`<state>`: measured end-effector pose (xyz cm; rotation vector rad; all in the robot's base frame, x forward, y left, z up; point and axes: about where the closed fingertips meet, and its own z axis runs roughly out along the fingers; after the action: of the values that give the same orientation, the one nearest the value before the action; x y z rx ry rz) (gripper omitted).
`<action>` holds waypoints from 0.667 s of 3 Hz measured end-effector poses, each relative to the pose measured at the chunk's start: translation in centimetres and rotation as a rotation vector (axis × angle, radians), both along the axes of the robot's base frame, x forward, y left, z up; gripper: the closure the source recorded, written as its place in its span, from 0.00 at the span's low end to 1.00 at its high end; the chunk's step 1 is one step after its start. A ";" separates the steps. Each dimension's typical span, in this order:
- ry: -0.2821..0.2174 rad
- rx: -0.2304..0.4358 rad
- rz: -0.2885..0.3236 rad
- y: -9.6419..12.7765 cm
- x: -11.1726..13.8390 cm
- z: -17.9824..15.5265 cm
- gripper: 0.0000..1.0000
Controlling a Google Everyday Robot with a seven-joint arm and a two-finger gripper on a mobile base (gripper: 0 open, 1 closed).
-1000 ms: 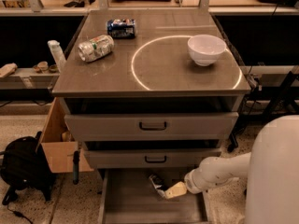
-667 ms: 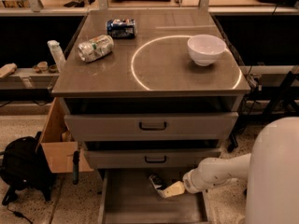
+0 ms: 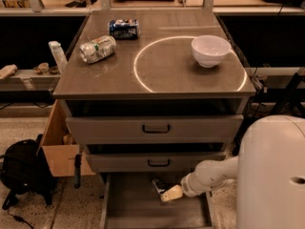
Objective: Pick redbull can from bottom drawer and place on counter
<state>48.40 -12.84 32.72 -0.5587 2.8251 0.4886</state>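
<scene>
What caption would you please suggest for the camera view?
End effector in the open bottom drawer, at the redbull can.

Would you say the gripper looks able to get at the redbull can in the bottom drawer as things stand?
Probably yes: the gripper is down inside the open bottom drawer, right beside the redbull can, and nothing shows between them.

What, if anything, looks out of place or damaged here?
Left on the counter, the silver-green can lies on its side, visibly dented, and the dark blue can behind it also lies flat. The end effector is low in the open bottom drawer; nothing odd there.
</scene>
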 end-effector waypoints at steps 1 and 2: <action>0.024 -0.019 0.030 1.1 0.0 -1.4 0.00; 0.045 -0.030 0.062 2.8 0.1 -2.8 0.00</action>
<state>48.53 -10.08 29.94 -0.6502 2.8693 0.4770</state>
